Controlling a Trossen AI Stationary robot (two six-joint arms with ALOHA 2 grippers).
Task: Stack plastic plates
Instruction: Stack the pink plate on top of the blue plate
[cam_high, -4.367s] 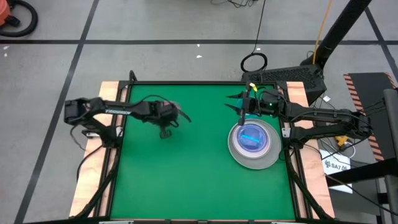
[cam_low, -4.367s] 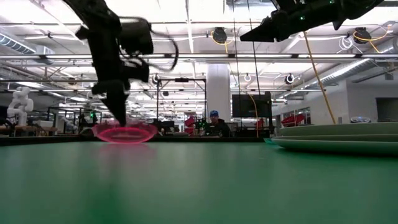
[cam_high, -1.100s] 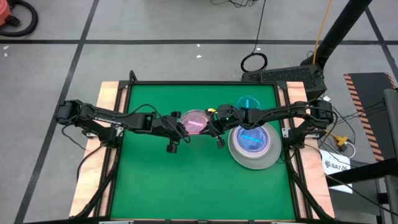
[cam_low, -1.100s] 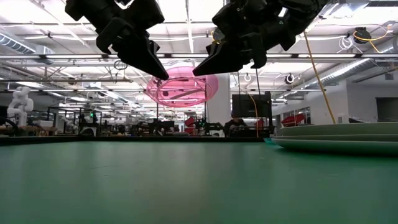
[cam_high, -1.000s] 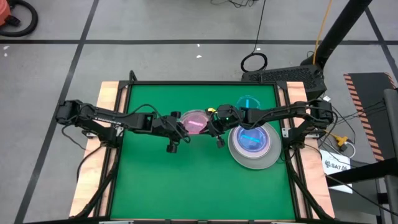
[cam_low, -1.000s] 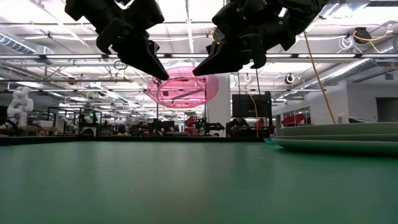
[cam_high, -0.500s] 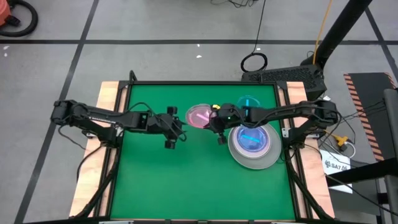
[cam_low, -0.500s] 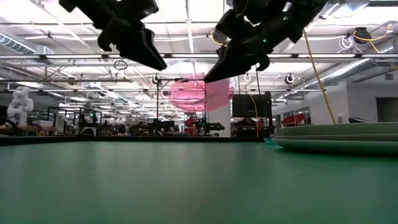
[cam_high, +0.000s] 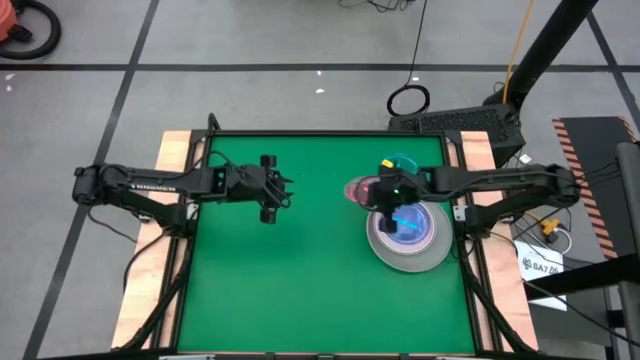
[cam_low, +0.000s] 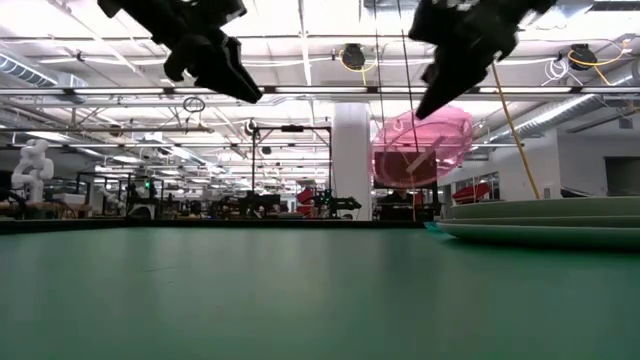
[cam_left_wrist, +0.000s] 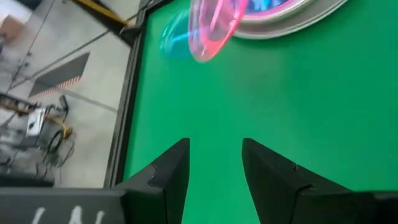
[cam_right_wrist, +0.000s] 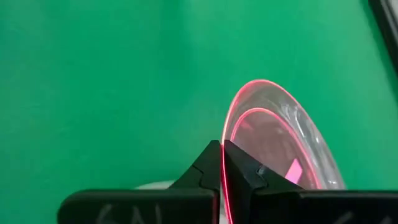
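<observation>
A small translucent pink plate (cam_low: 422, 147) hangs in the air just left of the stack, with my right gripper (cam_low: 425, 108) shut on it. The stack (cam_high: 407, 232) stands at the right of the green table: a large grey plate at the bottom and a blue plate (cam_high: 408, 222) on top. Another blue plate (cam_high: 400, 163) lies flat on the mat behind the stack. My left gripper (cam_high: 284, 186) hovers open over the middle left of the table, with nothing between its fingers (cam_left_wrist: 177, 165). My right gripper pinches the pink plate's rim (cam_right_wrist: 225, 132) between its two fingers, one on each face of the plate. The fingers come from the table's right side, slanting down. The plate hangs below them tilted, nearly on edge, clear of the table and of the stack.
The green mat (cam_high: 300, 280) lies bare across its middle and near half. Wooden strips and the arms' mounts edge the table at the left (cam_high: 170, 200) and at the right (cam_high: 475, 160).
Both grippers held the pink plate over the middle of the table. My left gripper has opened, let go and risen. My right gripper has carried the plate toward the right, up to the stack, and the plate has tipped steeper.
</observation>
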